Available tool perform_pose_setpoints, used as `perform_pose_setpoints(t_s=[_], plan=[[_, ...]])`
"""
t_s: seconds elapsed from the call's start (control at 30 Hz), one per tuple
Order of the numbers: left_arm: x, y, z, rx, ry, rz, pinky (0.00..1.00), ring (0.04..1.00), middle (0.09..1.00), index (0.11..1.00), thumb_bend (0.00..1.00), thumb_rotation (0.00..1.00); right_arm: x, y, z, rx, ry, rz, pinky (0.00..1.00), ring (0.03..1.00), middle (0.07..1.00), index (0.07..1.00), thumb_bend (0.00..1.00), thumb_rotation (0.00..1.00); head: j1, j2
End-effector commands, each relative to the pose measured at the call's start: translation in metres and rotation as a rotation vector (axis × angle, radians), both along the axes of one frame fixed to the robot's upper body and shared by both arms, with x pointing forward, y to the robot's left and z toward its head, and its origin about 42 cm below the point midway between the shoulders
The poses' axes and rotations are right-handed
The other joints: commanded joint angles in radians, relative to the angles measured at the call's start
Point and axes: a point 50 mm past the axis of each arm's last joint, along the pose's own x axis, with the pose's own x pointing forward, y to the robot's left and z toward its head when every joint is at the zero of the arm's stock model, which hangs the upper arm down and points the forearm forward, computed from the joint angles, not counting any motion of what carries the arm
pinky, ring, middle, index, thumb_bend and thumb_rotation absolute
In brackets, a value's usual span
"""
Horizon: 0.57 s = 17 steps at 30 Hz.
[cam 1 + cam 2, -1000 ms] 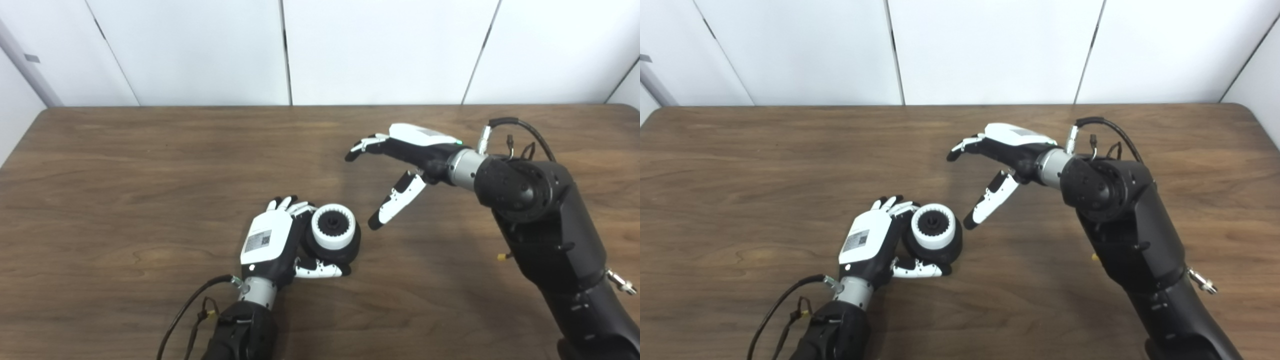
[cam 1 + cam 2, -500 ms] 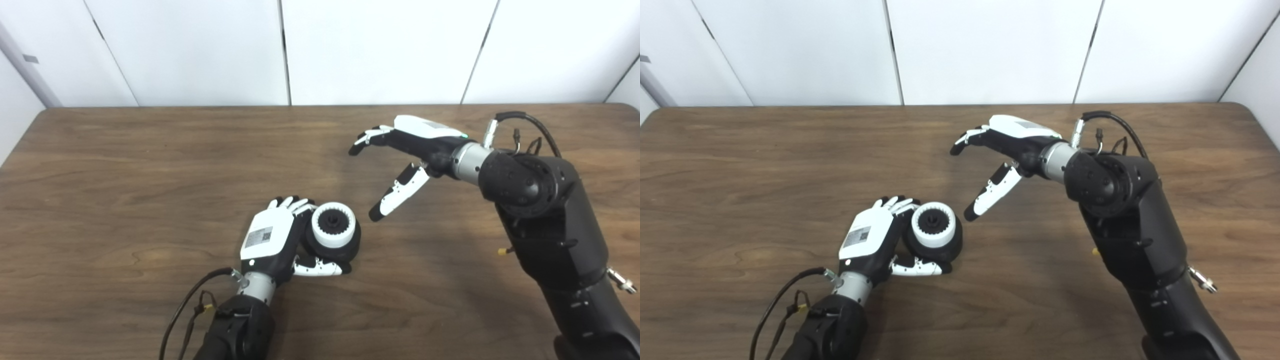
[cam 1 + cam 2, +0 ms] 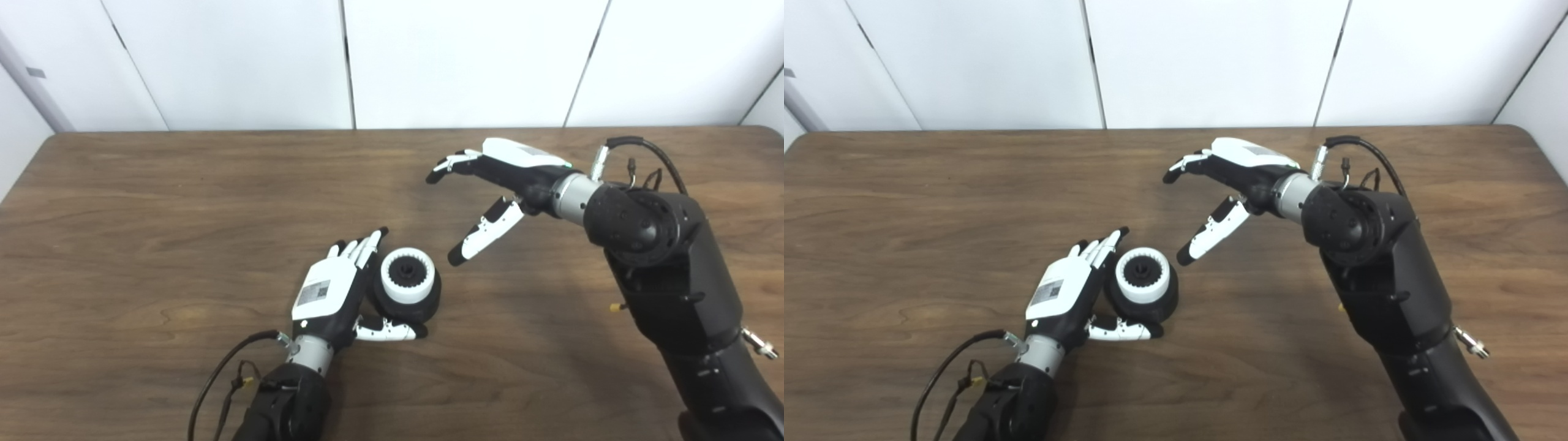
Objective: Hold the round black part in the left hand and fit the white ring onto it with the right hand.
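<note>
The round black part (image 3: 407, 304) sits on the table near the middle front, with the white ring (image 3: 407, 285) seated on top of it. My left hand (image 3: 334, 291) lies just left of the part, its fingers straightened and apart, thumb stretched along the part's front. It holds nothing. My right hand (image 3: 490, 190) hovers above the table up and to the right of the part, open and empty, thumb pointing down toward the part.
The brown wooden table (image 3: 153, 202) runs to a white panelled wall at the back. My right arm (image 3: 667, 269) takes up the right side. A black cable (image 3: 226, 373) trails from my left wrist.
My left hand's fingers have opened away from the black part, letting it go. My right hand has drawn slightly back and up. The part with the ring stays in place.
</note>
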Motion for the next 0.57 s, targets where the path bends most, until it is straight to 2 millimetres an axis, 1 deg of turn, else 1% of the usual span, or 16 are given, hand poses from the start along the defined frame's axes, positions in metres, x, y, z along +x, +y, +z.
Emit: perform_pose_setpoints(t_s=[0.0, 0.27, 0.4, 0.53], plan=[[-0.003, 0.007, -0.014, 0.005, 0.081, 0.015, 1.0, 0.967, 0.974, 1.0, 1.0, 0.42, 0.004, -0.001, 0.014, 0.014, -0.063, -0.01, 0.98, 1.0, 0.949, 0.84, 1.0, 0.42, 0.007, -0.001], [0.002, 0.014, -0.009, -0.029, 0.031, 0.023, 1.0, 0.969, 0.979, 1.0, 1.0, 0.45, 0.006, 0.0, 0.009, 0.021, -0.054, -0.019, 0.98, 1.0, 0.952, 0.835, 1.0, 0.41, 0.012, -0.008], [0.007, 0.02, -0.001, -0.05, 0.035, 0.018, 1.0, 0.971, 0.983, 1.0, 1.0, 0.46, 0.008, -0.001, 0.007, 0.021, -0.053, -0.022, 0.99, 1.0, 0.954, 0.836, 1.0, 0.41, 0.021, -0.015], [0.012, 0.033, 0.011, -0.127, 0.046, 0.013, 1.0, 0.975, 0.989, 1.0, 1.0, 0.43, 0.01, -0.003, 0.007, 0.023, -0.054, -0.022, 0.99, 1.0, 0.954, 0.841, 1.0, 0.4, 0.026, -0.022]])
